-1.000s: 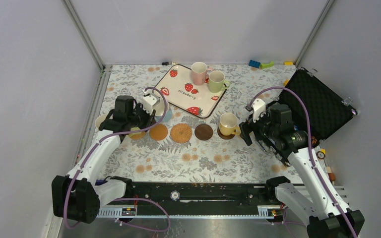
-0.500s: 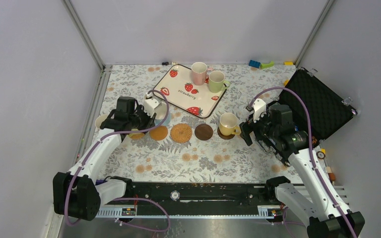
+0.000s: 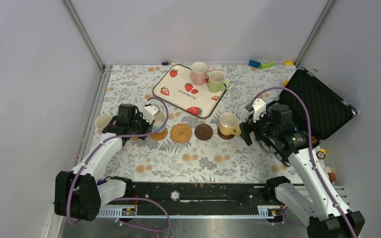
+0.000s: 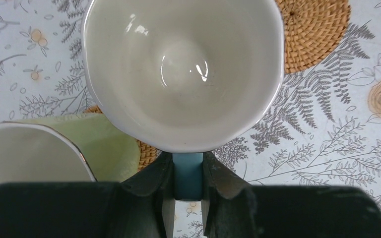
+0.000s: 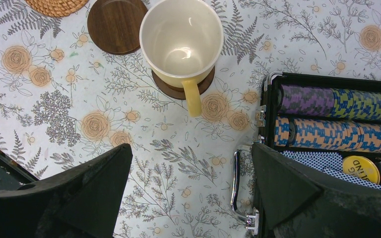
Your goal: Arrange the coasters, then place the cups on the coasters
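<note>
My left gripper [image 3: 150, 122] [image 4: 187, 166] is shut on the blue handle of a light blue cup [image 3: 158, 120] [image 4: 183, 69], held upright over the tan coaster [image 3: 159, 134]. Beside it a light green cup [image 4: 44, 148] stands on a woven coaster [image 4: 146, 153]. Another woven coaster [image 3: 181, 133] [image 4: 312, 29] and a dark brown coaster [image 3: 204, 131] [image 5: 116, 25] lie bare. The yellow cup [image 3: 228, 123] [image 5: 181, 42] sits on a dark brown coaster [image 5: 178, 90]. A short way to the right of its handle, my right gripper [image 3: 246, 134] [image 5: 191, 198] stands open with nothing in it. A pink cup [image 3: 198, 73] and a green cup [image 3: 216, 81] stand on the tray.
The strawberry tray [image 3: 181, 94] lies at the back centre. A pale cup [image 3: 102, 122] stands at the far left. An open black case [image 3: 322, 106] [image 5: 273, 129] holding poker chips sits on the right, close to my right gripper. Toy bricks [image 3: 260, 64] lie by the back wall.
My left gripper has carried the light blue cup from beside the tray's near corner toward me, down over the tan coaster. The right arm has not moved.
</note>
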